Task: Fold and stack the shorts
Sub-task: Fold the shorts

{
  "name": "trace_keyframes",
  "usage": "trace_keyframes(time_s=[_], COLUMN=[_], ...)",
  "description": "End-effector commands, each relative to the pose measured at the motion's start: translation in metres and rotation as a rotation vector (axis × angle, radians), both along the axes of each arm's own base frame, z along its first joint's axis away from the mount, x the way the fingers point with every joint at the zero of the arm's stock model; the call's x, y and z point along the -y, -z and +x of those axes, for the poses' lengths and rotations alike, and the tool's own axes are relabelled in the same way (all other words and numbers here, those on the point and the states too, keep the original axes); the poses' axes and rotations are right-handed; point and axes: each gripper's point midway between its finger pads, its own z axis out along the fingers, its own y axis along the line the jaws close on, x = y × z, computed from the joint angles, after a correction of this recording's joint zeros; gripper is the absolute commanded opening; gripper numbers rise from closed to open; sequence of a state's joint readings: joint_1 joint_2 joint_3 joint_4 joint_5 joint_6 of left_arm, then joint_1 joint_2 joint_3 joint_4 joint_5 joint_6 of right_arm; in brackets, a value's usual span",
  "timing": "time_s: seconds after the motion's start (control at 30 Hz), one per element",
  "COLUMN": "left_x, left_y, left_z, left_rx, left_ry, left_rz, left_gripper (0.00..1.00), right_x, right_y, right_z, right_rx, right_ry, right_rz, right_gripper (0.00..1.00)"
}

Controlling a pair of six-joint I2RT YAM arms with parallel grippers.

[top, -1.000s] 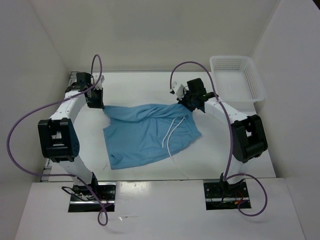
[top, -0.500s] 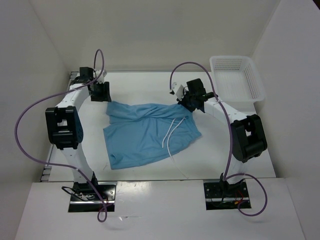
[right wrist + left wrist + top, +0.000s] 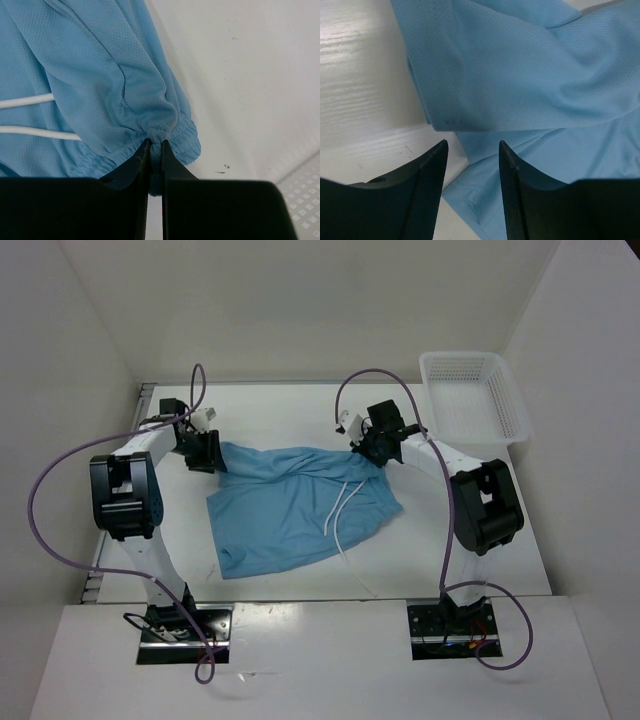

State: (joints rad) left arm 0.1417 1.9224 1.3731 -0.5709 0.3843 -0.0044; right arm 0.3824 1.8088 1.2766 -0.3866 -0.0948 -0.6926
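The light blue shorts (image 3: 295, 505) lie spread on the white table, folded over along the far edge, with the white drawstring (image 3: 340, 510) trailing toward the front. My left gripper (image 3: 207, 452) is open at the shorts' far left corner; in the left wrist view (image 3: 472, 147) its fingers stand apart over the cloth's (image 3: 530, 85) edge. My right gripper (image 3: 368, 448) is shut on the gathered waistband at the far right corner; the right wrist view (image 3: 155, 145) shows the cloth (image 3: 100, 75) pinched between the fingers, with the drawstring (image 3: 30, 117) at left.
A white mesh basket (image 3: 472, 395) stands at the far right of the table. The white enclosure walls rise close on the left, back and right. Purple cables (image 3: 60, 470) loop beside both arms.
My left arm came down at the shorts' far left corner. My right gripper shifted slightly down, holding the waistband.
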Motion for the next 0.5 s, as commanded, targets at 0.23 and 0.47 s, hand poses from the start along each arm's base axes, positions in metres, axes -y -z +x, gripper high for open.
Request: trace_keyframes(time_s=[0.23, 0.47], left_x=[0.002, -0.014], left_y=[-0.009, -0.001], left_z=[0.029, 0.033], left_rx=[0.071, 0.07], left_ry=[0.02, -0.018], left_rz=[-0.037, 0.048], left_gripper=[0.54, 0.54], right_x=[-0.01, -0.01], right_y=[-0.006, -0.007], right_z=[0.0, 0.0], right_rx=[0.012, 0.015], right_ry=[-0.04, -0.048], right_rz=[0.014, 0.01], right_gripper=[0.0, 0.0])
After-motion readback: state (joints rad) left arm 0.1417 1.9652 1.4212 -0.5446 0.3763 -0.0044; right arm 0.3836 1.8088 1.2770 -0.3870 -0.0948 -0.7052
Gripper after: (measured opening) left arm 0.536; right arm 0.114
